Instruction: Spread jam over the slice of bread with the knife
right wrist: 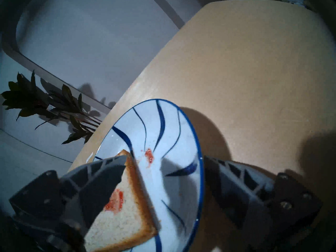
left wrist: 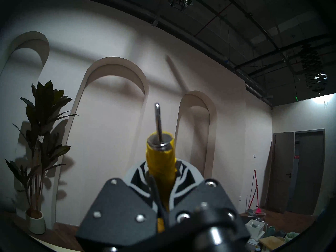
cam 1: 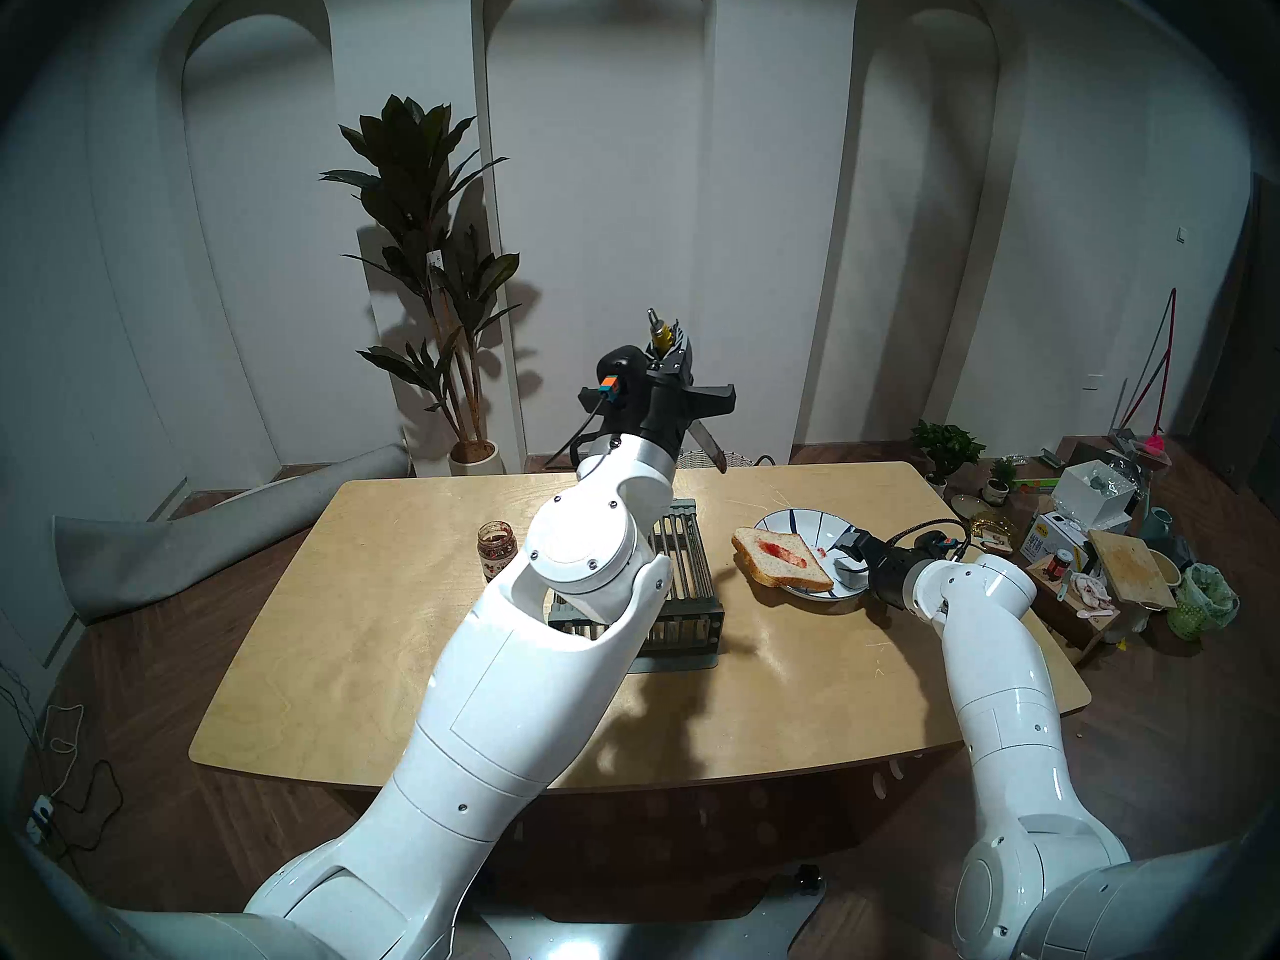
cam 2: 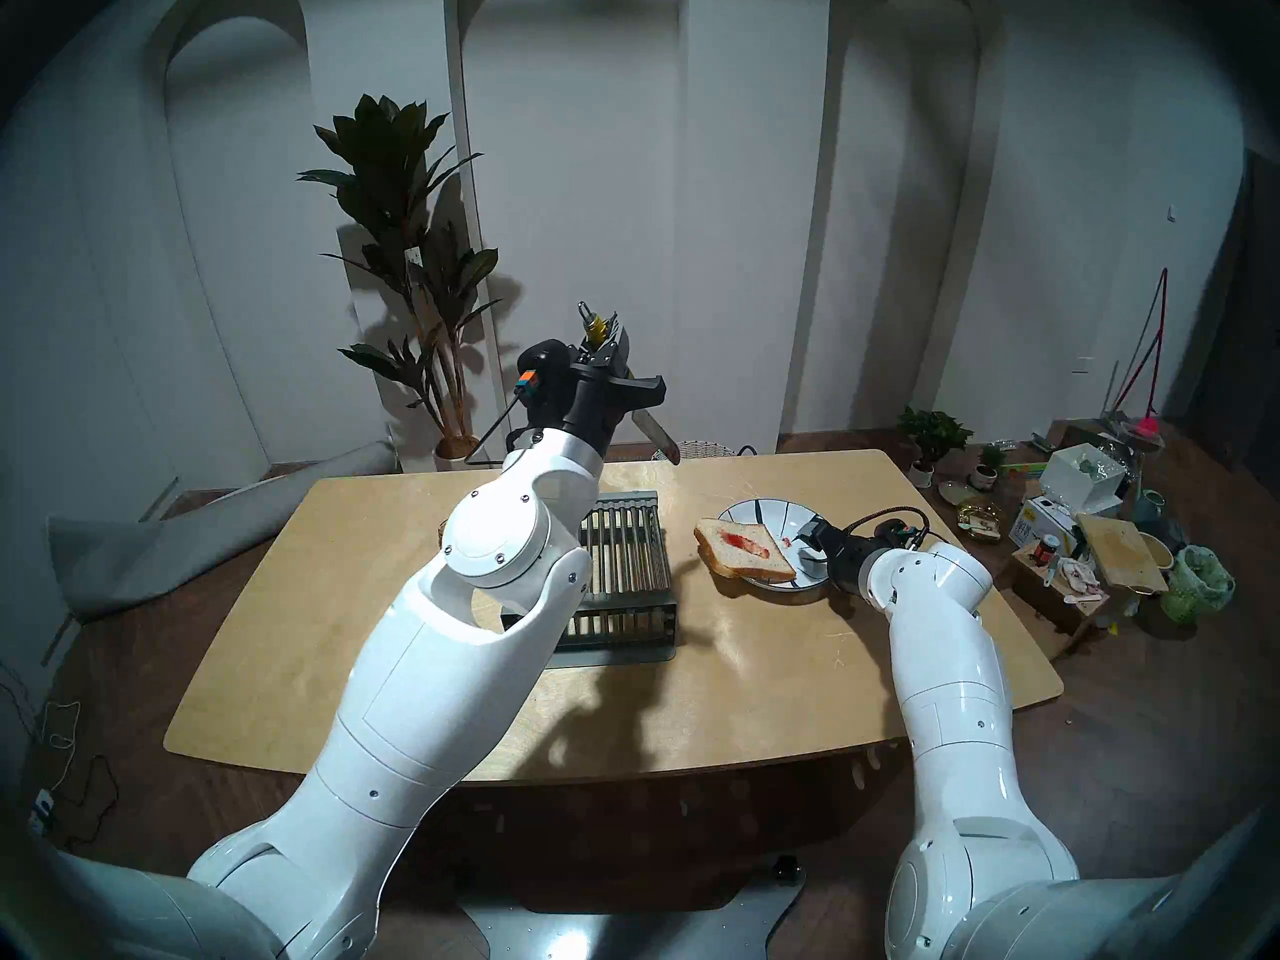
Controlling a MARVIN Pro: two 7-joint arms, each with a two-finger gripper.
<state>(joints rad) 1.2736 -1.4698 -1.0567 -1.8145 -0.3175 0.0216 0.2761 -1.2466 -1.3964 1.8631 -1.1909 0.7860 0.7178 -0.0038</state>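
Observation:
The slice of bread [cam 1: 783, 560] [cam 2: 744, 553] [right wrist: 125, 222] lies on the left part of a blue-striped white plate [cam 1: 796, 522] [cam 2: 762, 512] [right wrist: 172, 128], overhanging its rim, with a red streak of jam [cam 1: 784, 548] across it. A small jam blob [right wrist: 149, 155] sits on the plate. The jam jar [cam 1: 494, 539] stands open at the table's left. My left gripper [cam 1: 668, 356] [left wrist: 161, 173] is raised high over the table's far side, shut on the knife's [cam 1: 710, 446] yellow handle [left wrist: 161, 164], blade pointing down. My right gripper [cam 1: 841, 553] [cam 2: 807, 539] [right wrist: 163, 173] is open, straddling the plate's right rim.
A grey slatted rack [cam 1: 682, 557] [cam 2: 623, 557] stands mid-table between jar and plate, partly behind my left arm. The wooden table [cam 1: 415, 661] has a curved front edge. A tall potted plant [cam 1: 422, 280] stands behind the table. Boxes, bowls and bags clutter the floor at right [cam 1: 1108, 543].

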